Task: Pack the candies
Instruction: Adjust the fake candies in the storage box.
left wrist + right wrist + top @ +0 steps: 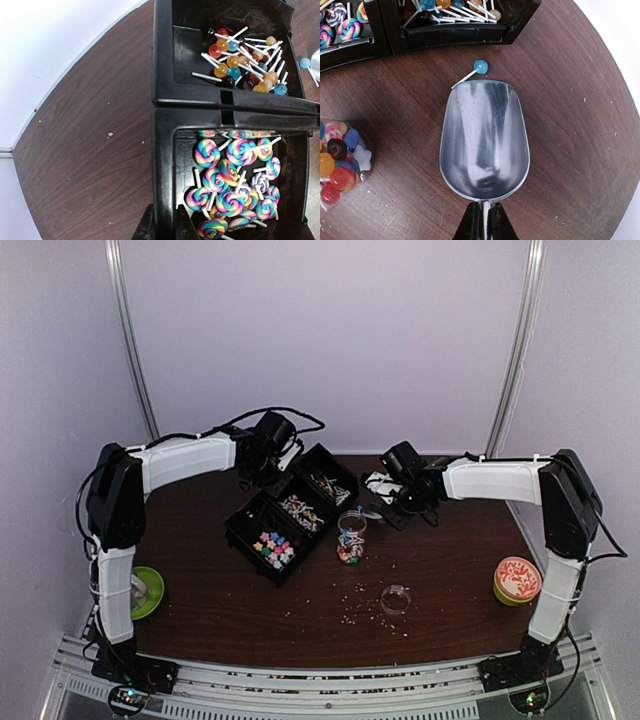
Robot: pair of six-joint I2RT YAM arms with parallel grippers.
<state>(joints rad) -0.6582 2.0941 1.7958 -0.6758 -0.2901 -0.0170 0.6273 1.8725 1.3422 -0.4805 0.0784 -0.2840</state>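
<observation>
A black three-compartment tray point(243, 530) holds the candies: bright star-like pieces point(274, 546) nearest, swirl lollipops point(235, 185) in the middle, small round lollipops point(245, 60) farthest. My left gripper point(164, 221) is shut on the tray's side wall point(165, 150) by the swirl compartment. My right gripper point(484, 222) is shut on the handle of an empty metal scoop point(484, 135) that lies just right of the tray. One blue lollipop point(480, 66) lies loose on the table at the scoop's tip. A clear jar point(351, 538) partly filled with mixed candies stands beside the tray.
A clear lid point(396, 598) lies on the brown table point(450, 570) in front of the jar, among pale crumbs point(350, 610). An orange-topped container point(517, 580) sits at the right edge, a green lid point(147, 592) at the left edge.
</observation>
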